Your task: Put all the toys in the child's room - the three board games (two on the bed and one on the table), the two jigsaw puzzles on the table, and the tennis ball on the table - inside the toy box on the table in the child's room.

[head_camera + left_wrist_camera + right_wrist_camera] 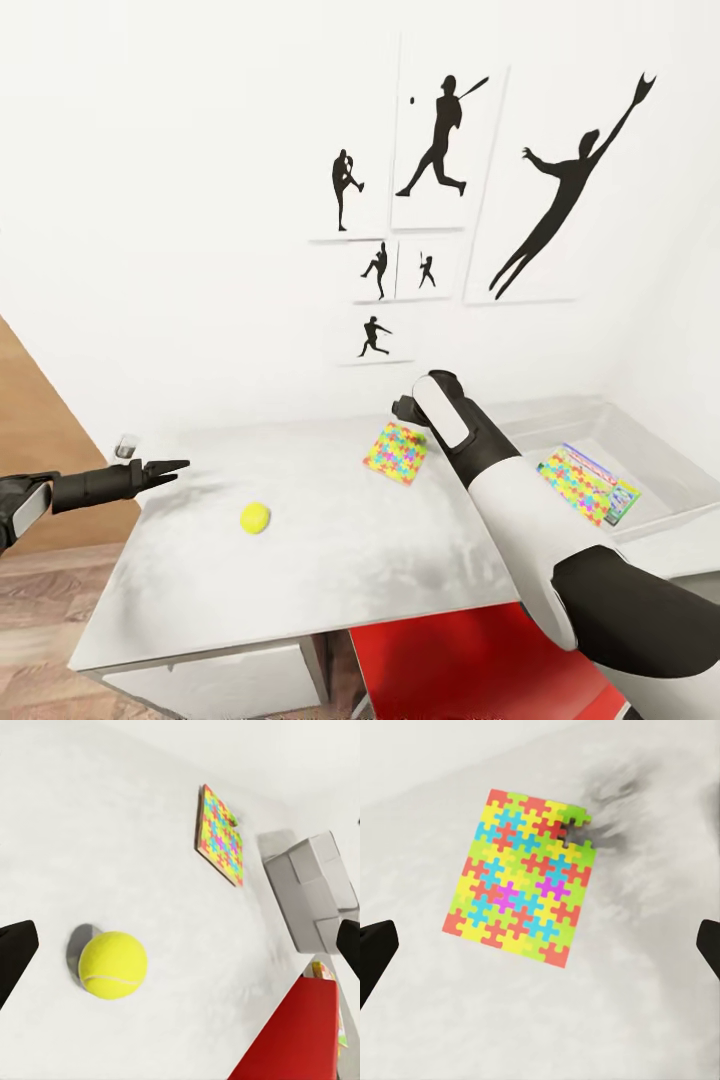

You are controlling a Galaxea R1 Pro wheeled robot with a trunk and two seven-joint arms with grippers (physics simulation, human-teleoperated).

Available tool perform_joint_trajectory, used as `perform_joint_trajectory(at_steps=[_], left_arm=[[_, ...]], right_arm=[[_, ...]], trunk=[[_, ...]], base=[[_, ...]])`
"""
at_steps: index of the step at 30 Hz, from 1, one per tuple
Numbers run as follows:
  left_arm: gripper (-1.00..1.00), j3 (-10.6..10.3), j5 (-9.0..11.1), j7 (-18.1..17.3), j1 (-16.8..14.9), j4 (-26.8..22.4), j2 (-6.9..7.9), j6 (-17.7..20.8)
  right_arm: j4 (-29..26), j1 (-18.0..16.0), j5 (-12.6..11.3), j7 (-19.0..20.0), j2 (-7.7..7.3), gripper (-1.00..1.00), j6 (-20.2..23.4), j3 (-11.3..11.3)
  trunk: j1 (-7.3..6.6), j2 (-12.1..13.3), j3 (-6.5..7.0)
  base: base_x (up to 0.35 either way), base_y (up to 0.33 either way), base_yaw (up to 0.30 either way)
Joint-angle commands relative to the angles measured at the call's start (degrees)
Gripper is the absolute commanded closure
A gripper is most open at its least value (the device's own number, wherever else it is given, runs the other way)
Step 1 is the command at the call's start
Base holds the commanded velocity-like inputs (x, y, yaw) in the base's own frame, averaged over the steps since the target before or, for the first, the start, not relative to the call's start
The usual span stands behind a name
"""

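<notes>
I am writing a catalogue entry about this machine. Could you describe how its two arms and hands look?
The right arm has a smooth white rounded shell, a black elbow section and a black wrist with a white oval panel. The left arm is black and slender, with a white cover piece near the picture's edge. The left hand ends in thin, pointed black fingers. In the right wrist view, the right hand's fingers are matte black too.

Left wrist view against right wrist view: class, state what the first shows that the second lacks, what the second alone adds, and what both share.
The left wrist view alone has the tennis ball resting on the table, the grey toy box beyond, and a red surface below the table edge. The right wrist view alone gives a full face-on look at the jigsaw puzzle, including the gap of a missing piece at one corner. Both share that puzzle, the pale mottled tabletop, and dark fingertips spread wide at the picture edges.
</notes>
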Motion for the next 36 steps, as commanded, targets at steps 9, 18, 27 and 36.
perform_joint_trajectory(at_steps=[9, 18, 27, 36], left_arm=[[-1.00, -0.45, 0.51, -0.10, -0.07, 0.04, 0.17, 0.39], [-1.00, -0.47, 0.44, -0.07, -0.07, 0.05, 0.18, 0.24], [-1.00, -0.53, 0.49, -0.06, -0.07, 0.05, 0.18, 0.23], [-1.00, -0.54, 0.40, -0.06, -0.07, 0.05, 0.12, 0.11]], right_arm=[[-0.10, -1.41, -0.62, -0.47, 0.20, -1.00, 0.60, 0.33], [1.09, -5.25, -0.67, 0.30, 0.35, -1.00, 1.20, 0.39], [9.40, -9.10, -0.48, 1.71, 0.20, -1.00, 1.37, 0.39], [12.15, -10.10, 3.37, 6.13, 0.07, -1.00, 0.78, 0.39]], trunk=[[0.03, -0.13, -0.97], [0.03, -0.13, -1.81], [0.03, -0.13, -2.66], [0.03, -0.13, -3.50]], base=[[0.000, 0.000, 0.000], [0.000, 0.000, 0.000], [0.000, 0.000, 0.000], [0.000, 0.000, 0.000]])
